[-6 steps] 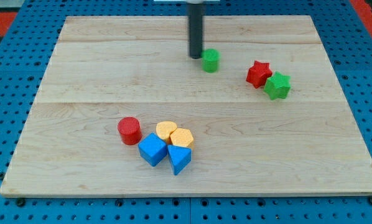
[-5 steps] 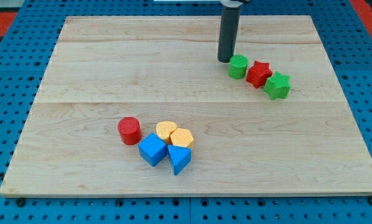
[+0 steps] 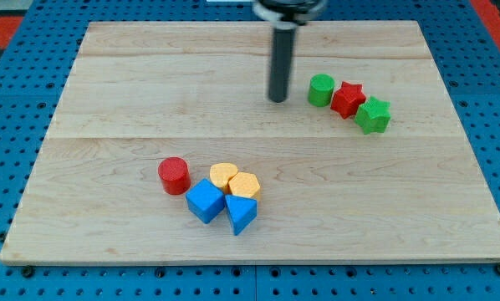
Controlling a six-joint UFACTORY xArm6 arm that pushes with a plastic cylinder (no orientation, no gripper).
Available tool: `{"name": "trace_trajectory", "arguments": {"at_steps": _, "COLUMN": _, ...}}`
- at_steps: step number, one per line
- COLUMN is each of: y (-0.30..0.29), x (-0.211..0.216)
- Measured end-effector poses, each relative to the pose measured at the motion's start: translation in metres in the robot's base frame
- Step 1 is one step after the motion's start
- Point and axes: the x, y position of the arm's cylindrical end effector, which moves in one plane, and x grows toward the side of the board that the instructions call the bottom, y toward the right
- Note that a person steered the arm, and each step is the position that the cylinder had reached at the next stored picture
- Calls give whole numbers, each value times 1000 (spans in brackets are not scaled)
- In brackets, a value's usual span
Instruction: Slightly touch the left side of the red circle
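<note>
- My tip point(image 3: 277, 99) sits on the wooden tabletop point(image 3: 133, 92), upper middle of the view, rod running straight up out of the top edge.
- No pincer on this rig, just the bare rod, so nothing to report as spread or pressed together.
- Tip touches no block. Nearest one is the green cylinder point(image 3: 320, 89), just to the tip's right with a clear gap of bare wood between them.
- Green cylinder, red star point(image 3: 348, 99) and green star point(image 3: 373, 114) form a diagonal row stepping down toward the view's right. Each looks in contact with its neighbour.
- Red circle point(image 3: 174, 176), the target, is a short red cylinder in the lower left-middle of the tabletop, well apart from the tip: down and to the view's left of it.
- Red circle's left side faces open wood, nothing against it.
- Just right of the red circle is a tight cluster: yellow half-round block point(image 3: 223, 176) and yellow hexagon point(image 3: 244, 185) at the back, blue cube point(image 3: 205, 201) and blue triangle point(image 3: 241, 214) in front.
- Blue cube sits just below-right of the red circle, very close. Can't tell whether they actually touch.
- Yellow blocks touch each other, and the blue ones butt up beneath them.
- Tabletop rests on a blue perforated base point(image 3: 16, 100); a red patch shows at the top corners.
</note>
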Motion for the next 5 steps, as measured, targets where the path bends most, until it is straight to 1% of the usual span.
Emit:
{"name": "trace_trajectory", "arguments": {"at_steps": 1, "y": -151, "x": 45}}
{"name": "trace_trajectory", "arguments": {"at_steps": 2, "y": -215, "x": 119}}
{"name": "trace_trajectory", "arguments": {"at_steps": 3, "y": -187, "x": 200}}
{"name": "trace_trajectory", "arguments": {"at_steps": 4, "y": -127, "x": 159}}
{"name": "trace_trajectory", "arguments": {"at_steps": 5, "y": -108, "x": 117}}
